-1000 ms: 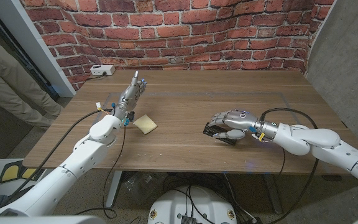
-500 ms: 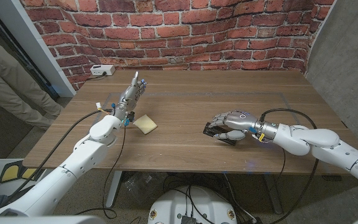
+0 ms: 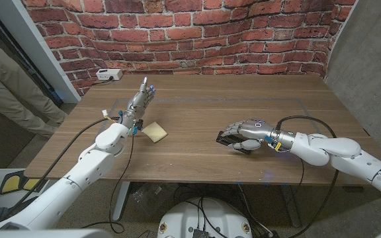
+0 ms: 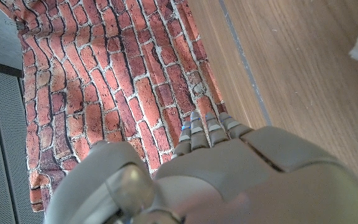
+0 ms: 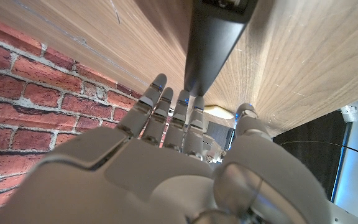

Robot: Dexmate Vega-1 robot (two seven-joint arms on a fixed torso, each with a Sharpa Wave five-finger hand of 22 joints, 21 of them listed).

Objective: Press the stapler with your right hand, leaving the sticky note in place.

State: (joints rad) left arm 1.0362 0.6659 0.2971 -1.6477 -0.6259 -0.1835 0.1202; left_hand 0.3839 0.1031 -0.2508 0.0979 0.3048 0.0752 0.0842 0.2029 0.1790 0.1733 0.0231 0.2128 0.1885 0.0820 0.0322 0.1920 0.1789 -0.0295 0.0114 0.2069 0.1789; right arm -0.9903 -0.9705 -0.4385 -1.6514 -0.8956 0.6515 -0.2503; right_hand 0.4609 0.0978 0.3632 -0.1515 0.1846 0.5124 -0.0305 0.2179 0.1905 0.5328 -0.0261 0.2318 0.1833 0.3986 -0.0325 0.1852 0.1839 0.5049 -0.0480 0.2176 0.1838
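Pressure looks to be the aim: the right hand (image 3: 245,131) lies palm-down over the slim black stapler (image 3: 229,140) near the front edge of the brown wood-grain worktop (image 3: 243,99), fingers (image 5: 180,118) draped along its smooth, tapering body rather than clenched round it (a press, I judge, not a lift). Well apart sits the pale yellow square sticky note (image 3: 155,131), just beside the grey jointed left hand (image 3: 140,100), which grasps nothing, fingers straight.
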